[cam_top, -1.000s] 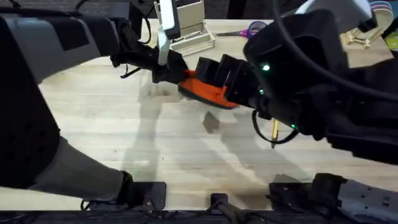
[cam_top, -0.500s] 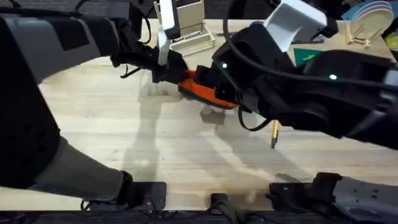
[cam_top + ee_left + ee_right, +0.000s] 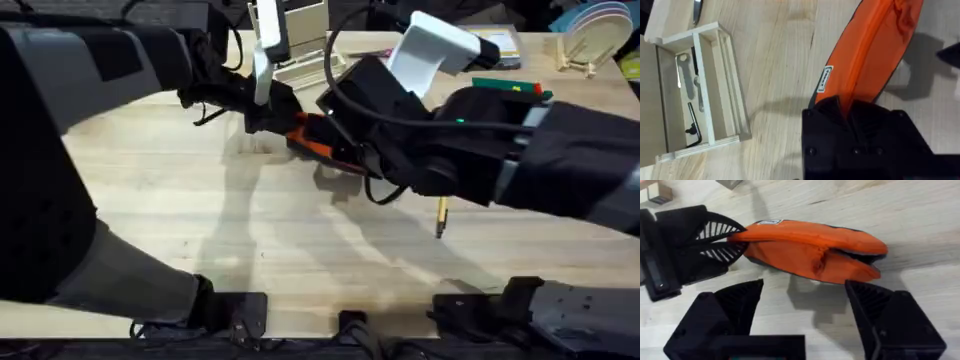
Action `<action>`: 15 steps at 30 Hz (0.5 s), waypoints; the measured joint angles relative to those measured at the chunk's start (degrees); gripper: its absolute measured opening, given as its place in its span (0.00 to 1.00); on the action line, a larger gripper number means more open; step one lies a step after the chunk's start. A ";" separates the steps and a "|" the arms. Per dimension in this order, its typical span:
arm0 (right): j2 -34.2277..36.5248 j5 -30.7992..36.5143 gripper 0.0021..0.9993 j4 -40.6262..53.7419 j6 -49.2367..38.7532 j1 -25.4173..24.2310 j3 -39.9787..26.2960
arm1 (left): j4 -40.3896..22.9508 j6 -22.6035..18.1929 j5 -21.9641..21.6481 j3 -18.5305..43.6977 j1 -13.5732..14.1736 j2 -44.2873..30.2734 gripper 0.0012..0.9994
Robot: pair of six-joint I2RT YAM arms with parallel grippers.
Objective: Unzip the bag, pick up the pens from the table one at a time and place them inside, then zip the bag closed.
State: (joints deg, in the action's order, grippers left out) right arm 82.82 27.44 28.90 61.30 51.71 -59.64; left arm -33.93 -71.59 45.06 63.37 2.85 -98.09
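Right gripper: its two black ribbed fingers stand wide apart and hold nothing. The soft oblong orange fabric pouch lies just beyond the fingertips, across the gap between them and not within it; the end of the pouch nearer the right finger gapes, showing a dark slit between two orange lips.

Left gripper: seen from the right wrist, its black ribbed fingers close on the opposite, narrow end of the orange pouch. From the left wrist, the pouch runs out from between the black gripper body and extends away over the wood, a small white label on its edge near the grip.

Overhead, the left gripper grips the left end of the pouch, and the right gripper hangs over its right part, hiding much of it. The pouch casts a shadow on the light-coloured wooden plank tabletop; it is lifted off the wood.

A slim yellowish-tan pen with a dark tip lies on the tabletop, well apart from the pouch, near the right arm.

A shallow pale wooden tray with compartments sits on the table beside the pouch, holding a black hex key and small metal tools.
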 joint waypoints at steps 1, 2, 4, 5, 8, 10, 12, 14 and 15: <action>0.41 0.00 0.98 -0.21 0.00 -0.20 0.00 | 0.00 0.00 0.00 0.00 0.00 -0.01 0.04; 0.84 0.00 0.98 -0.40 0.00 -0.46 0.00 | 0.00 0.00 0.00 0.00 0.00 0.00 0.04; 1.83 0.00 0.98 -0.85 0.00 -1.15 0.00 | 0.00 0.00 0.00 0.00 0.00 0.00 0.04; 2.33 0.00 0.97 -1.14 0.00 -1.44 0.00 | 0.00 0.00 0.00 0.00 0.00 -0.02 0.04; 3.85 0.00 0.96 -2.29 -0.01 -2.32 0.00 | 0.02 0.00 0.00 0.00 0.00 -0.02 0.04; 4.72 0.04 0.94 -2.71 -0.03 -2.82 0.00 | 0.00 0.00 0.00 0.00 0.00 -0.02 0.04; 5.61 0.13 0.91 -3.13 -0.02 -3.29 0.00 | 0.00 0.00 0.00 0.00 0.00 0.00 0.04; 6.33 0.23 0.86 -3.37 -0.01 -3.70 0.00 | 0.00 0.00 0.00 0.00 0.00 -0.02 0.04; 6.66 0.22 0.83 -3.55 -0.02 -3.96 0.00 | 0.00 0.00 0.00 0.00 0.00 0.00 0.04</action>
State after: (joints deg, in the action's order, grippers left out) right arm 89.48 27.66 25.35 61.28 47.76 -59.64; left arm -33.93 -71.59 45.06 63.37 2.85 -98.09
